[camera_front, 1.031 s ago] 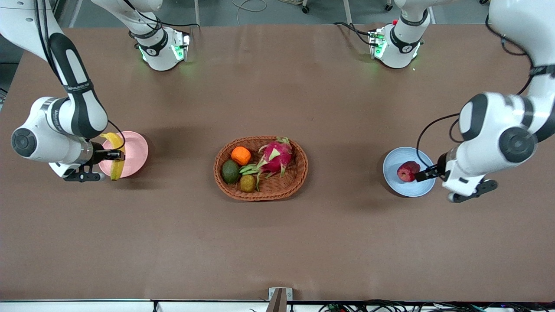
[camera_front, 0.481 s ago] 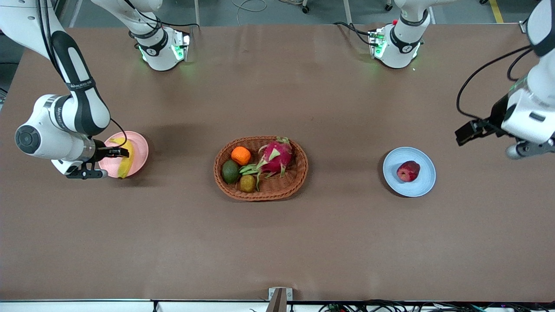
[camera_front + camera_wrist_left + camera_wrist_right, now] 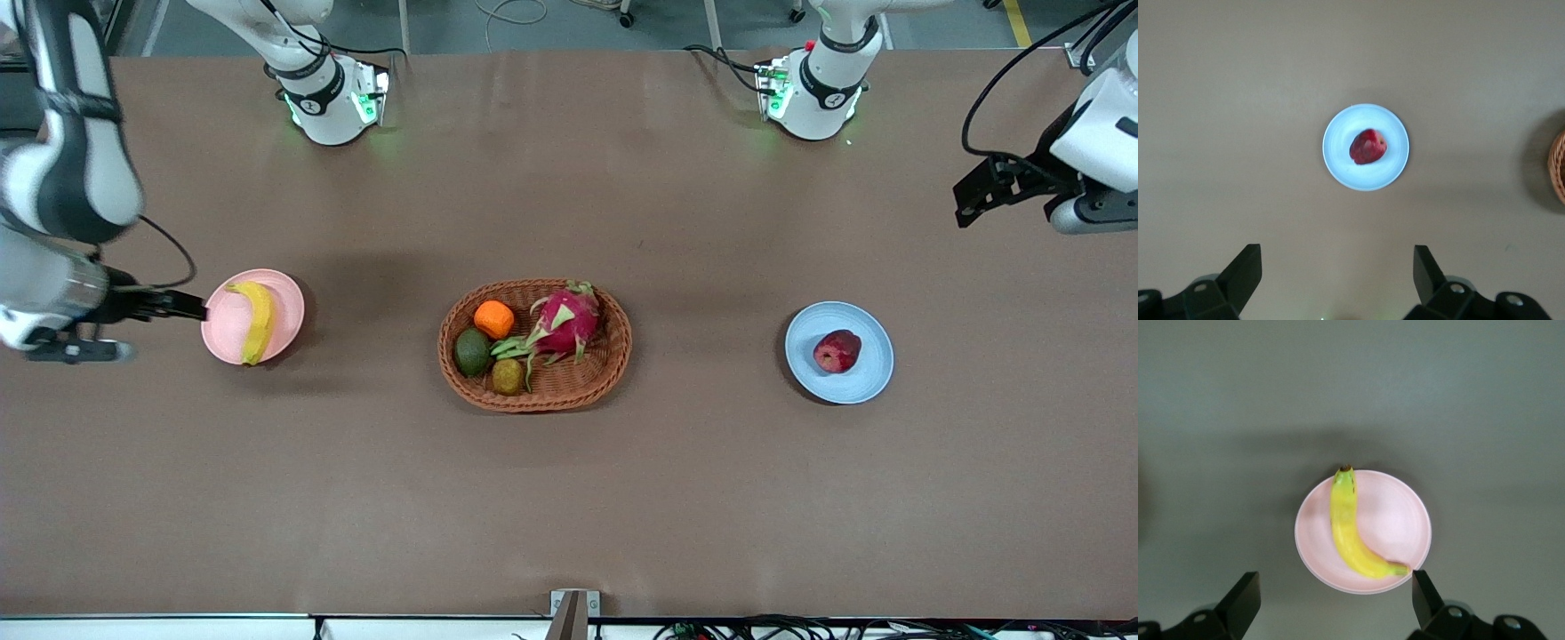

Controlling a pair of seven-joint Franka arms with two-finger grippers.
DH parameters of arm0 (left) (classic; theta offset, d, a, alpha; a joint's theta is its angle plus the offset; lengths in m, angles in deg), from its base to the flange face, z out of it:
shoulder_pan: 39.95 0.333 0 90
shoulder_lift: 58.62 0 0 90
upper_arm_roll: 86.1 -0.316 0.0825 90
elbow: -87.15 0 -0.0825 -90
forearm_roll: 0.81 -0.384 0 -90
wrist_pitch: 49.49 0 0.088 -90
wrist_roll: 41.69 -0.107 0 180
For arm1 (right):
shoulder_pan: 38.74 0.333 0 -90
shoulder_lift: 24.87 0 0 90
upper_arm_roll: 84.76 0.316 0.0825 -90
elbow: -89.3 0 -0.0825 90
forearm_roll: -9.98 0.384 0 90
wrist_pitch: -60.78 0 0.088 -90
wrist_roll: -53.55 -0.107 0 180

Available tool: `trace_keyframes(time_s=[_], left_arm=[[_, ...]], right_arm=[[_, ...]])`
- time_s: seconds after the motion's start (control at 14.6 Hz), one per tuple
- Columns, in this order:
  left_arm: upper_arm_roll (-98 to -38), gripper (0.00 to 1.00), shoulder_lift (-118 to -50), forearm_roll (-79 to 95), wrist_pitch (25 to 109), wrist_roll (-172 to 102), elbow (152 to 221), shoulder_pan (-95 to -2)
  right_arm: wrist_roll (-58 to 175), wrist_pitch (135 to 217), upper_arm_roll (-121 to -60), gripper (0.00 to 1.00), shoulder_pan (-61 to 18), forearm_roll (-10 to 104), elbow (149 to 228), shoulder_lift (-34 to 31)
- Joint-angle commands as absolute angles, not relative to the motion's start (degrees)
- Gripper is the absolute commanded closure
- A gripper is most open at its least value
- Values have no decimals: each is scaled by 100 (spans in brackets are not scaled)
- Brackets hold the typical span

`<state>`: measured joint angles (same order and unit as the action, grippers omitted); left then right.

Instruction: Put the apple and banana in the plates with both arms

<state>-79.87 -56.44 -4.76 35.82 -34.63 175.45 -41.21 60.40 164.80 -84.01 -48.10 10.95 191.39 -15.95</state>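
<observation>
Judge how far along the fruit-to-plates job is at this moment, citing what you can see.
Done: the banana lies on the pink plate and the apple sits on the blue plate.

In hand: nothing. The right gripper is open beside the pink plate; the left gripper is open, raised over bare table.

Left: apparently nothing beyond parking the arms. The basket keeps the other fruit.

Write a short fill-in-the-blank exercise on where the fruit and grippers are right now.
1. The banana lies on the ____ plate.
2. The apple sits on the ____ plate.
3. Both the left gripper and the right gripper have their fingers ____.
4. The basket stands ____ the two plates.

Missing words: pink; blue; open; between
</observation>
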Motion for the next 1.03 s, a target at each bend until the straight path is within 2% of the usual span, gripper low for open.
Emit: trace_keyframes(time_s=[0.0,0.14,0.48,0.76,0.96], left_arm=[[-8030,0,-5449,-328,3480,-3589,17715,-4162],[-8003,0,-5449,-293,3471,-3598,17715,-4127],[-7995,0,-5431,-231,3348,-3598,17706,-4127],[-7995,0,-5413,-222,3339,-3598,17706,-4144],[-7995,0,-5413,-222,3339,-3598,17706,-4153]], right_arm=[[5498,15538,-8318,0,-4806,1086,17881,-1520],[5382,15045,-8309,0,-4814,1095,17387,-1564],[5470,15052,-8327,0,-4823,1024,16841,-1635],[5443,15087,-8371,0,-4727,1069,16858,-1661],[5461,15122,-8922,0,-4158,1016,16866,-1749]])
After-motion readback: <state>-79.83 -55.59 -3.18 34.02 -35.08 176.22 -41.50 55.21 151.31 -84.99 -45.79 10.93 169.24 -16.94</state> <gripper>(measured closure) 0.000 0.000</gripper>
